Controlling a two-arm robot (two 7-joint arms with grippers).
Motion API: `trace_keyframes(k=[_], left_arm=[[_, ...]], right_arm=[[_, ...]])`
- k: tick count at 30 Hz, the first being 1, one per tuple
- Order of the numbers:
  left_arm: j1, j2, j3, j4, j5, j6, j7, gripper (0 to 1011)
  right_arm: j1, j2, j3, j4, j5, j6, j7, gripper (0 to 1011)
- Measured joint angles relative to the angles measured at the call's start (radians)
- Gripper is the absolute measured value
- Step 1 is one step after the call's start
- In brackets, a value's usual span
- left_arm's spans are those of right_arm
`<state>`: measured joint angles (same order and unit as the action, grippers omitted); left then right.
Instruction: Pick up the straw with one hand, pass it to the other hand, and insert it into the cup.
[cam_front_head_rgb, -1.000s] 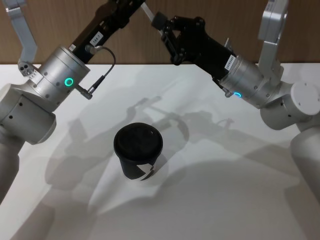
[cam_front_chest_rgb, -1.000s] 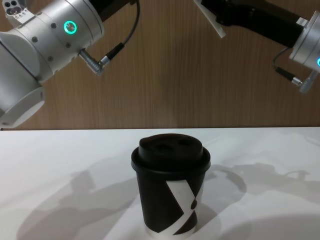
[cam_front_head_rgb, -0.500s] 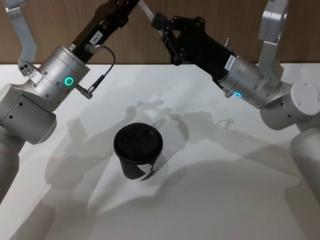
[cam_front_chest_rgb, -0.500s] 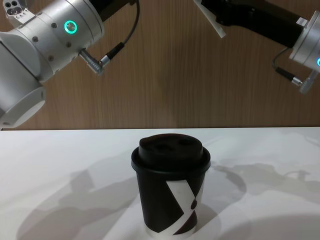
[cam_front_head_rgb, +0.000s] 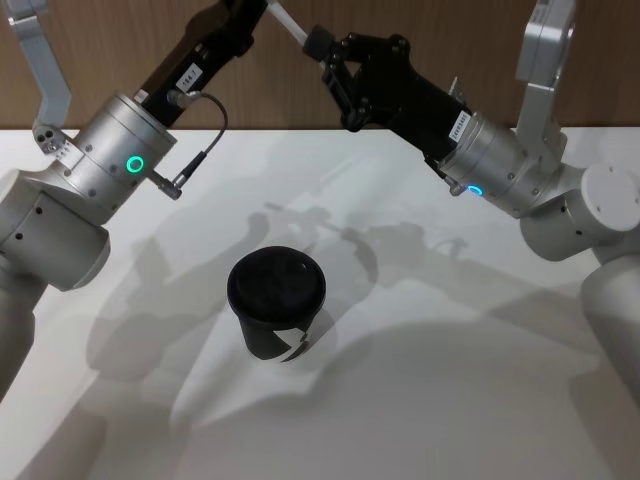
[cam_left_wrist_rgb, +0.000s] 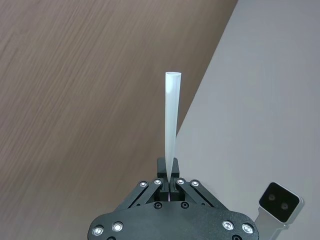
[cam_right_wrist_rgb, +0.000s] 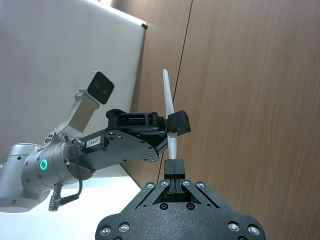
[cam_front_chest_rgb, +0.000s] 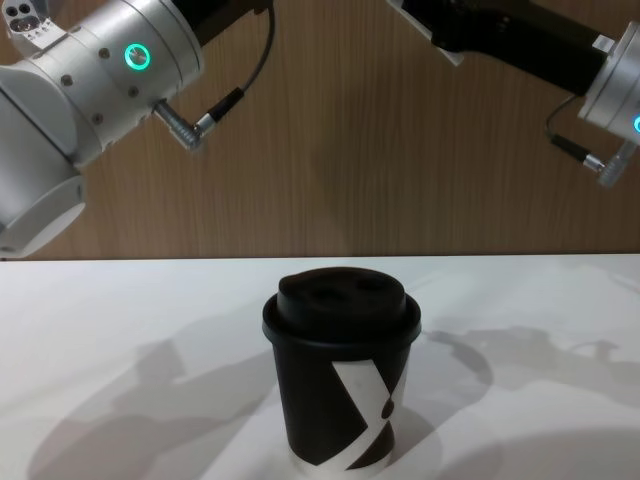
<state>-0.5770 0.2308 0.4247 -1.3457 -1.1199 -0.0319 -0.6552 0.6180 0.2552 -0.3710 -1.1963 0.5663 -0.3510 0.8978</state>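
The thin white straw hangs high above the table's far edge, held between both grippers. My left gripper, the one with the 184-7 label, is shut on the straw partway along it. My right gripper pinches the straw close to its other end, a short way from the left gripper. A short white end of the straw sticks out under the right gripper. The black lidded cup stands upright on the table below and nearer me, apart from both grippers; its white X mark faces the chest view.
The white table spreads around the cup. A brown wood-panel wall rises behind the table's far edge. Both silver wrists slant in from the sides, well above the cup.
My left gripper has closed on the straw. The straw's end under the right gripper rose a little. The right arm and the cup stayed put.
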Motion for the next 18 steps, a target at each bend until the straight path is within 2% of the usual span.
trace_keyframes(k=[7,12,18], left_arm=[[0.003,0.006,0.006,-0.001,-0.003,-0.003,0.008,4],[0.004,0.009,0.01,-0.002,-0.004,-0.003,0.012,4],[0.007,0.015,0.015,-0.006,-0.007,-0.004,0.018,4]], right_arm=[[0.0,0.0,0.0,0.0,0.0,0.0,0.0,0],[0.0,0.0,0.0,0.0,0.0,0.0,0.0,104],[0.0,0.0,0.0,0.0,0.0,0.0,0.0,285]])
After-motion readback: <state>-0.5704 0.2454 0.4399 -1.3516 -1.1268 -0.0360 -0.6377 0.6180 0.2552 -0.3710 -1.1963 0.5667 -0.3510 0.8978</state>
